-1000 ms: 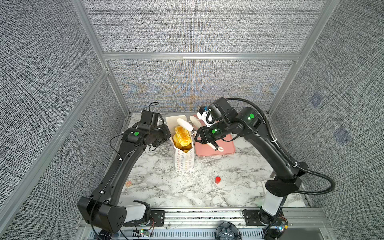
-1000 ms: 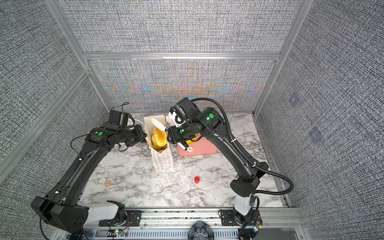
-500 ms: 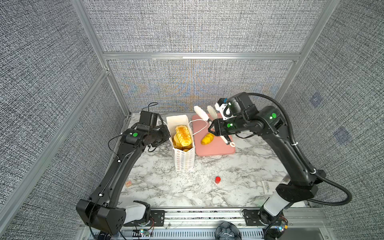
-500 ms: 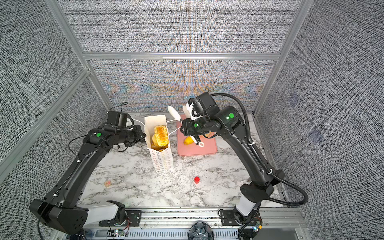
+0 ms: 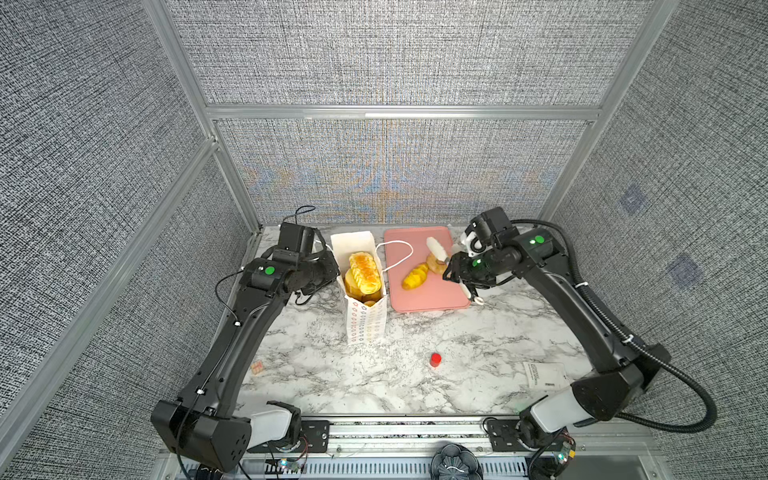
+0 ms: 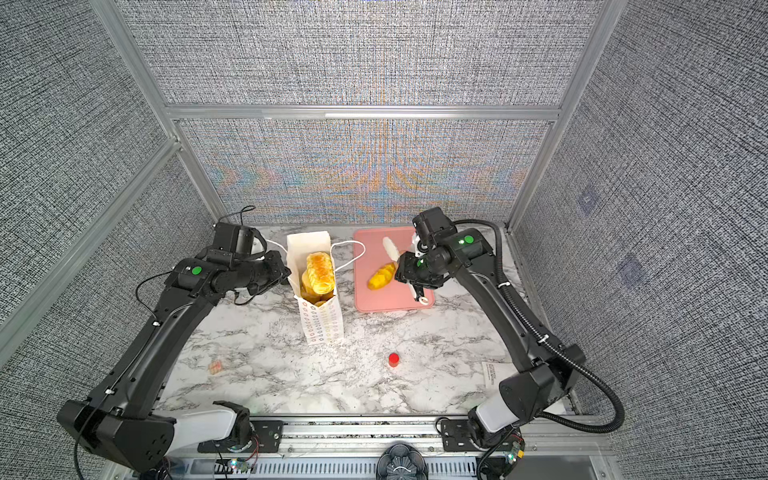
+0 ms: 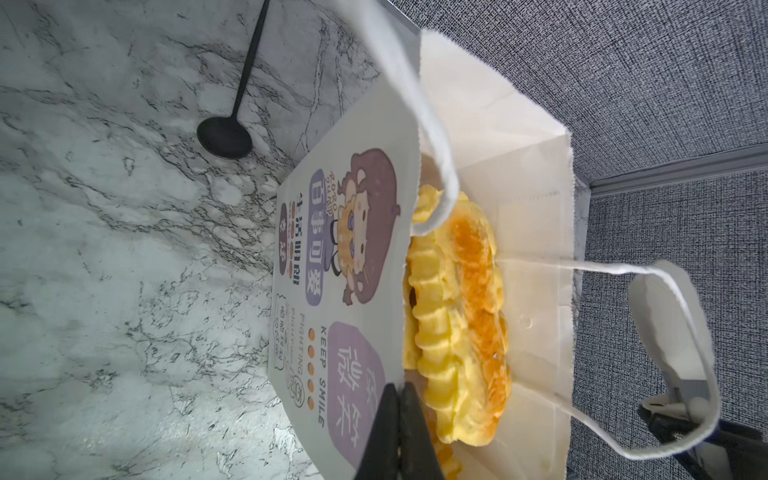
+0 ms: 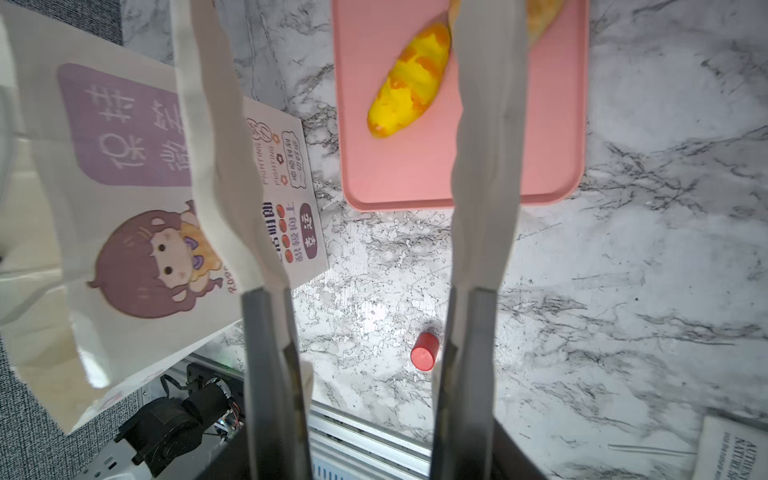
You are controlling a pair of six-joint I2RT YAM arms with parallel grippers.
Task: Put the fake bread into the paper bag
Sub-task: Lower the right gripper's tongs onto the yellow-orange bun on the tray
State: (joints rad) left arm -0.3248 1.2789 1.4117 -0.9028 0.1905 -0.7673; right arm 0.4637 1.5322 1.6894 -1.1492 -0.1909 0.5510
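The white paper bag stands upright left of centre, with several golden pieces of fake bread filling its mouth. My left gripper is shut on the bag's near rim; in both top views it sits at the bag's left side. A yellow loaf and a round bun lie on the pink tray. My right gripper hangs open over the tray, its long white fingers above the bun, with nothing held.
One cord handle of the bag droops over the tray's left edge. A small red cylinder stands on the marble in front, a printed leaflet at the front right, a small pinkish cube at the front left.
My right gripper has swung from above the bag's mouth to the right and now hangs over the pink tray. The left gripper has kept its hold on the bag.
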